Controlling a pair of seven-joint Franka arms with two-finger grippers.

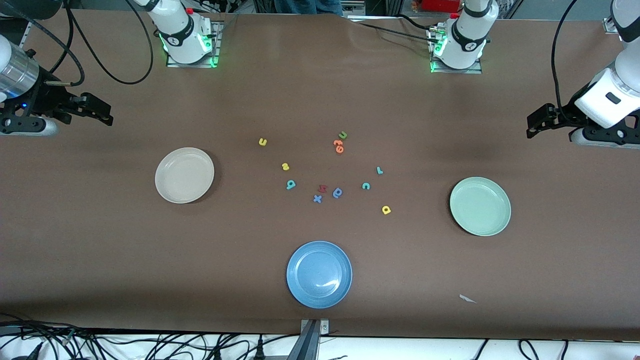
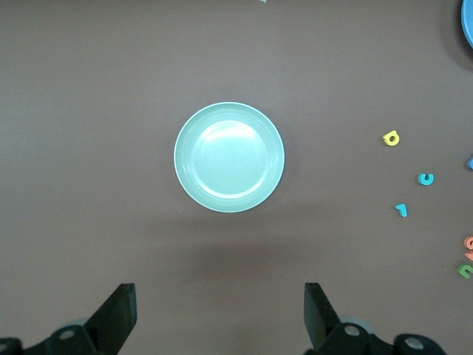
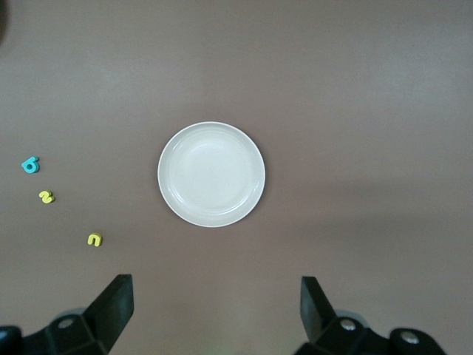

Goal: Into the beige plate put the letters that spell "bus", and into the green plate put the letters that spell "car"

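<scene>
The letters lay loose on the table [image 1: 100, 260] in a small scatter, and the blue plate [image 1: 319, 274] serves as the landmark: all of them sat farther from the front camera than that plate. The yellow u [image 1: 262, 142], yellow s [image 1: 285, 166] and teal b [image 1: 290, 185] lay on the scatter's side toward the right arm's end. The teal r [image 1: 379, 170], teal c [image 1: 366, 186] and yellow a [image 1: 386, 210] lay on its side toward the left arm's end. Between these groups lay a red letter [image 1: 322, 188], a blue looped letter [image 1: 337, 192] and a blue x [image 1: 317, 198], nearest the blue plate, while a green u [image 1: 343, 135] and an orange piece [image 1: 338, 146] touching it lay farthest from it. The beige plate [image 1: 184, 175] stood toward the right arm's end from the blue plate, the green plate [image 1: 480, 206] toward the left arm's end; both held nothing. No letter was between any jaws. The right gripper [image 3: 214, 296] hung over bare table near the beige plate, jaws spread wide and holding nothing, with that plate well clear of its fingers. The left gripper [image 2: 220, 303] hung likewise near the green plate, jaws wide apart and holding nothing, the teal r, teal c and yellow a well off to one side.
</scene>
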